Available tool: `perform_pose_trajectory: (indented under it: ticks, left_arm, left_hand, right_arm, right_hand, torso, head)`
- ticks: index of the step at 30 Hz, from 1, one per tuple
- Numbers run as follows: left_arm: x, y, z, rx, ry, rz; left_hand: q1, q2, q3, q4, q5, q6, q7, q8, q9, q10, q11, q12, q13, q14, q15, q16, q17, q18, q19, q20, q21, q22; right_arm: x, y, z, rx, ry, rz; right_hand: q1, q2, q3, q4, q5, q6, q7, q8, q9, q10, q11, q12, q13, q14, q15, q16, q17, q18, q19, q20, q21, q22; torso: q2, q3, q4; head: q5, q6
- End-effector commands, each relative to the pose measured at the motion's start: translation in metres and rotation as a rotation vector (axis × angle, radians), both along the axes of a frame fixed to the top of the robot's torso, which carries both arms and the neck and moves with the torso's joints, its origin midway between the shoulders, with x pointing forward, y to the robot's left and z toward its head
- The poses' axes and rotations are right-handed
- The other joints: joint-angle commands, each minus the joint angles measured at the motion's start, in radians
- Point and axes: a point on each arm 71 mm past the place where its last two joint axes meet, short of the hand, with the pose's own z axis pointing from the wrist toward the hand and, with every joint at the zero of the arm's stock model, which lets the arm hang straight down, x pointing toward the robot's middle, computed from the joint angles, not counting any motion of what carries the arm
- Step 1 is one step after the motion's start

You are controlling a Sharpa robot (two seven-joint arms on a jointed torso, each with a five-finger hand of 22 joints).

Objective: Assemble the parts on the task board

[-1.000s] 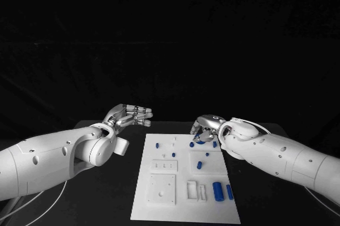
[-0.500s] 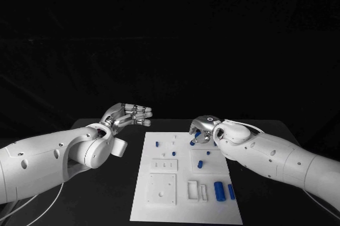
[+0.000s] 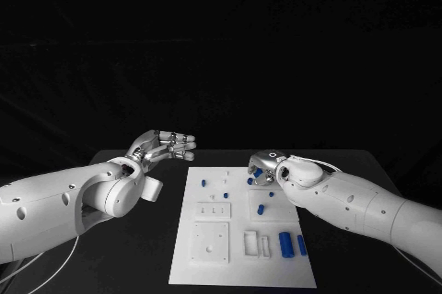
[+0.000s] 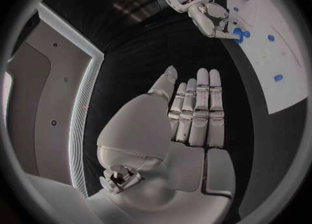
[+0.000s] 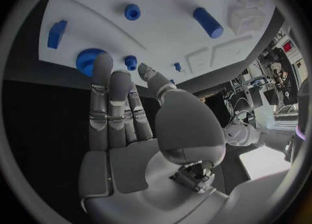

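The white task board (image 3: 210, 259) lies in the middle of the black table. Small blue parts stand on it: a peg (image 3: 204, 183), a stub (image 3: 225, 195), a short cylinder (image 3: 260, 209) and two long cylinders (image 3: 285, 244) near the front right. My right hand (image 3: 264, 168) is down at the board's far right corner. Its straight fingertips (image 5: 102, 64) lie over a large blue gear (image 5: 85, 61), beside a small blue gear (image 5: 130, 62); nothing is held. My left hand (image 3: 166, 145) hangs left of the board's far end, fingers (image 4: 195, 109) stretched out and empty.
More blue parts sit close to the right hand: a block (image 5: 57, 33), a round knob (image 5: 132, 11) and a cylinder (image 5: 208, 23). White recessed blocks (image 3: 214, 212) occupy the board's middle and front. Bare black table (image 3: 129, 255) lies on both sides of the board.
My right hand has edged slightly left over the gear at the board's far right. The left hand has barely moved. The view itself has shifted a little.
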Motion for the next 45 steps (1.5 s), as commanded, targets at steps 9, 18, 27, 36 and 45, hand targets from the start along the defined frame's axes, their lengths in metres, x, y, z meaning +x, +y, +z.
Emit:
perform_pose_trajectory:
  ticks: [9,18,27,36,45]
  left_arm:
    - [-0.0015,-0.0049,0.0028,-0.001,-0.009,-0.022]
    - [-0.0011,-0.0055,0.0032,-0.001,-0.009,-0.023]
    - [-0.0005,-0.0053,0.003,0.001,-0.006,-0.022]
    - [0.0003,-0.0046,0.0027,0.003,-0.004,-0.018]
    - [0.0009,-0.0033,0.0023,0.006,0.0,-0.014]
  left_hand:
    - [-0.013,0.0,-0.006,0.001,0.002,-0.007,0.001,-0.003,-0.002,-0.008,0.002,0.005,0.002,-0.003,0.007,0.0,-0.001,-0.012,-0.003,0.002,0.003,-0.002]
    - [-0.013,0.002,-0.009,0.001,0.002,-0.008,0.001,-0.003,-0.002,-0.01,0.003,0.005,0.002,-0.003,0.007,0.001,-0.001,-0.011,-0.002,0.002,0.002,-0.004]
    - [-0.014,0.003,-0.01,0.001,0.002,-0.009,0.001,-0.003,-0.002,-0.011,0.003,0.005,0.002,-0.002,0.007,0.002,-0.001,-0.011,-0.001,0.002,0.002,-0.005]
    - [-0.014,0.003,-0.01,0.001,0.002,-0.009,0.001,-0.003,-0.002,-0.011,0.003,0.005,0.002,-0.002,0.007,0.002,-0.001,-0.011,-0.001,0.002,0.002,-0.005]
    - [-0.015,0.004,-0.013,0.002,0.002,-0.011,0.002,-0.003,-0.002,-0.012,0.003,0.005,0.002,-0.002,0.007,0.003,-0.001,-0.011,0.001,0.002,0.001,-0.007]
  right_arm:
    - [0.0006,0.0022,-0.0055,-0.026,0.004,0.002]
    - [0.0001,0.0043,-0.0078,-0.022,0.008,0.004]
    - [0.0005,0.002,-0.0079,-0.021,0.002,-0.003]
    - [-0.0004,0.0035,-0.0061,-0.016,-0.018,0.002]
    - [-0.0011,0.0028,-0.0019,-0.001,-0.064,-0.007]
  right_hand:
    - [-0.007,-0.007,0.042,0.0,-0.009,0.008,0.001,0.005,0.0,0.01,-0.004,0.004,0.0,-0.006,-0.001,0.008,-0.004,0.018,0.004,0.005,-0.017,0.035]
    - [-0.016,-0.008,0.086,0.001,-0.024,0.012,0.003,0.005,0.0,0.02,-0.006,0.004,0.0,-0.007,-0.003,0.011,-0.005,0.017,0.004,0.002,-0.027,0.063]
    - [-0.022,0.001,0.167,0.003,-0.065,0.031,0.006,0.005,0.0,0.043,-0.011,0.004,0.0,-0.008,-0.007,0.014,-0.003,0.016,0.0,-0.002,-0.028,0.088]
    - [-0.022,0.004,0.271,0.008,-0.118,0.064,0.001,0.006,0.002,0.09,-0.023,0.003,0.001,-0.008,-0.016,0.011,-0.005,0.004,0.001,-0.013,0.013,0.15]
    - [-0.009,0.006,0.311,0.011,-0.138,0.088,-0.005,0.007,0.004,0.121,-0.032,0.004,0.001,-0.008,-0.023,0.011,-0.005,0.002,-0.015,-0.019,0.039,0.22]
  torso:
    - [0.02,0.004,0.0088]
    - [0.031,0.0035,0.0124]
    - [0.038,0.0076,0.0118]
    - [0.044,0.01,0.0136]
    - [0.048,0.0115,0.0133]
  head:
    - [-0.006,0.007]
    - [-0.009,0.011]
    - [-0.01,0.016]
    - [-0.009,0.021]
    - [-0.005,0.027]
